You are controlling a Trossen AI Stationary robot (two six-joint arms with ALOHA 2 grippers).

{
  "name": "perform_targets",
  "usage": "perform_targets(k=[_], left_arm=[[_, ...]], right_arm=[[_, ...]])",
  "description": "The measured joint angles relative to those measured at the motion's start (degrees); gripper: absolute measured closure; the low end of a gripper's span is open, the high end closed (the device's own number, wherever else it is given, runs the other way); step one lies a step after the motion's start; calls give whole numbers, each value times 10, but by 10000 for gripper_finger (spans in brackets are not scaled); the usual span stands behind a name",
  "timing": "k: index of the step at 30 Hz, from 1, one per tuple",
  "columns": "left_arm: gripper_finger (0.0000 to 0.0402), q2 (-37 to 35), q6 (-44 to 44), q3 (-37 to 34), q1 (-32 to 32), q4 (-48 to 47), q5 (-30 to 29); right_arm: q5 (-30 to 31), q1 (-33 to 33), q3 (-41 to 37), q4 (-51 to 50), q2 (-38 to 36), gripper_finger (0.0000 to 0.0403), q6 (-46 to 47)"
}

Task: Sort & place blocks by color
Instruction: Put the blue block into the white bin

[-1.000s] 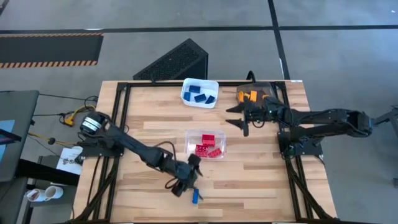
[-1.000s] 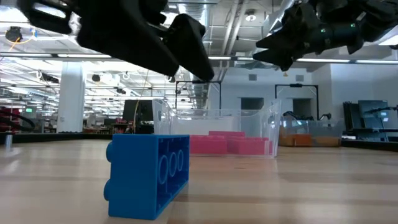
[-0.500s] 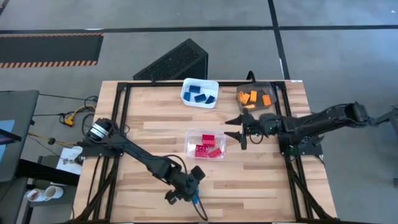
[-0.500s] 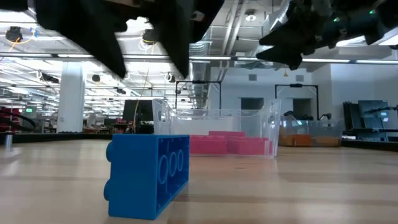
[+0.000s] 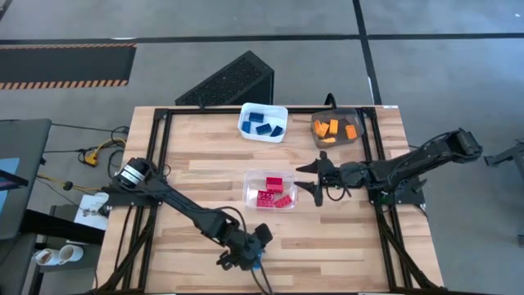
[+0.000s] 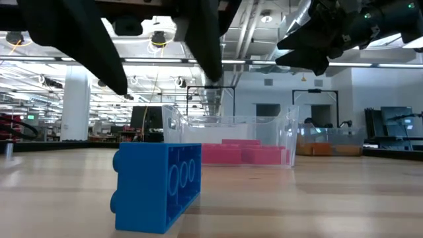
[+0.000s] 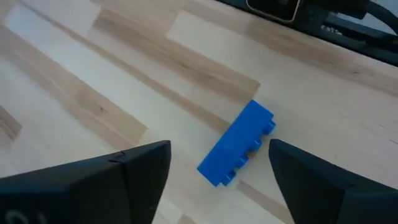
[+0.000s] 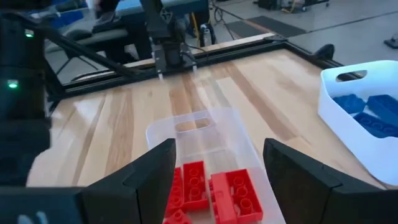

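A pale wooden plank table [image 5: 205, 168] carries a small blue studded brick [image 7: 238, 145]; the left gripper [image 7: 214, 171] hovers spread above it. The right gripper [image 8: 217, 165] gapes beside the clear bin [image 5: 270, 190], warehouse behind.

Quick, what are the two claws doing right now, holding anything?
Left gripper: open, empty, poised over the blue brick.
Right gripper: open, empty, above the clear bin of red bricks.

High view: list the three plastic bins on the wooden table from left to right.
White plastic bin of blue bricks → clear plastic bin of red bricks → grey plastic bin of orange bricks.
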Motion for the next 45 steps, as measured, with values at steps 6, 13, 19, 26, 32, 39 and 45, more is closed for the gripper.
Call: perform_targets(k=[6, 13, 19, 26, 32, 39, 45], left_arm=[[108, 11, 42, -1, -4, 23, 3], [116, 54, 72, 19, -4, 21, 16], [137, 84, 85, 42, 1, -7, 21], [201, 86, 57, 41, 15, -14, 26], [319, 84, -9, 41, 37, -58, 40], [346, 44, -80, 40, 89, -145, 67], [346, -36, -71, 40, 115, -145, 40]], right_arm=[[14, 6, 0, 1, 0, 138, 1], [14, 6, 0, 2, 0, 138, -1], [14, 4, 0, -1, 0, 138, -5], [16, 4, 0, 3, 0, 138, -16], [24, 4, 0, 12, 0, 138, -34], [24, -8, 0, 27, 0, 138, -66], [23, -29, 0, 22, 0, 138, -92]])
